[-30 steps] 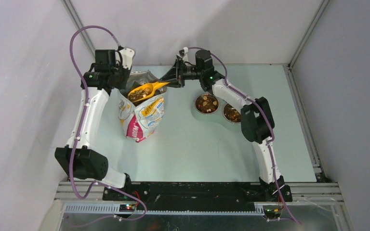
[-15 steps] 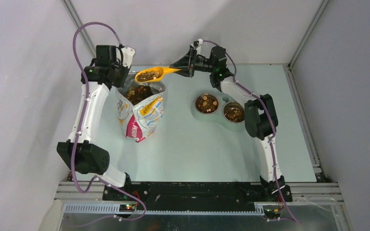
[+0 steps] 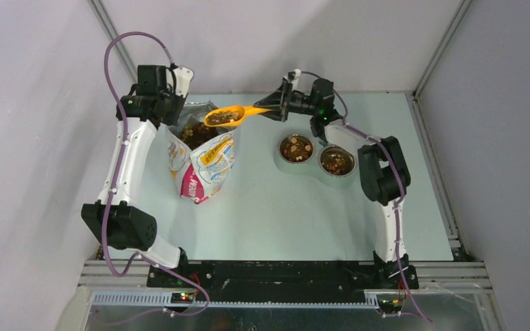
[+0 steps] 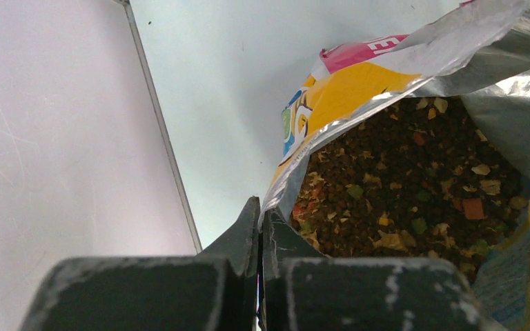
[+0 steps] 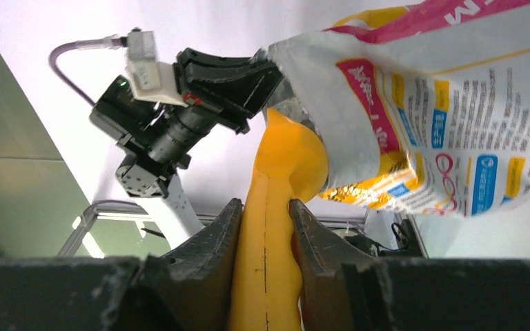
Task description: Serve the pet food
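Observation:
The white printed foil bag (image 3: pixel 203 165) stands open at the back left, with pet food (image 3: pixel 193 133) inside it. My left gripper (image 3: pixel 174 116) is shut on the bag's rim (image 4: pixel 297 172), and the kibble (image 4: pixel 400 179) shows just past its tips (image 4: pixel 260 215). My right gripper (image 3: pixel 276 107) is shut on the handle of the yellow scoop (image 3: pixel 238 112). The scoop carries a load of kibble (image 3: pixel 222 117) and hovers over the bag's right edge. In the right wrist view the handle (image 5: pixel 269 227) sits between both fingers, with the bag (image 5: pixel 421 103) beyond.
A pale double feeder (image 3: pixel 312 170) sits right of the bag; its two metal bowls (image 3: pixel 296 147) (image 3: pixel 336 161) both hold kibble. The back wall runs close behind both grippers. The side wall (image 4: pixel 55 124) stands just left of the bag.
The right gripper lifted the loaded scoop out of the bag, then carried it right. The left gripper has kept its hold on the bag's rim.

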Robot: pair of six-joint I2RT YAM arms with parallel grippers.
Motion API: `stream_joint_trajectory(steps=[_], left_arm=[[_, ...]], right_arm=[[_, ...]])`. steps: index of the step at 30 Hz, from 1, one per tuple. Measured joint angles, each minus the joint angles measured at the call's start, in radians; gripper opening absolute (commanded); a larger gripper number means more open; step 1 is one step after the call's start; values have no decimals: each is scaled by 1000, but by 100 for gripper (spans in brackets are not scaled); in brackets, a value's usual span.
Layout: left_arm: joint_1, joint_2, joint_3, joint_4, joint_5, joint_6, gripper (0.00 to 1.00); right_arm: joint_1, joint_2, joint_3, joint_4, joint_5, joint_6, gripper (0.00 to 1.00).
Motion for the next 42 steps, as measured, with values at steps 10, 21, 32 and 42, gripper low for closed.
stream_joint_trajectory(steps=[10, 21, 32, 42], left_arm=[[6, -4, -5, 5, 9, -3, 0], [10, -12, -17, 20, 20, -11, 0], [15, -19, -32, 40, 42, -11, 0], [17, -2, -24, 43, 48, -11, 0]], right_arm=[[-151, -288, -259, 12, -5, -73, 0], [-379, -586, -513, -108, 0, -219, 0], [-647, -770, -782, -160, -8, -233, 0], [-745, -782, -866, -159, -42, -238, 0]])
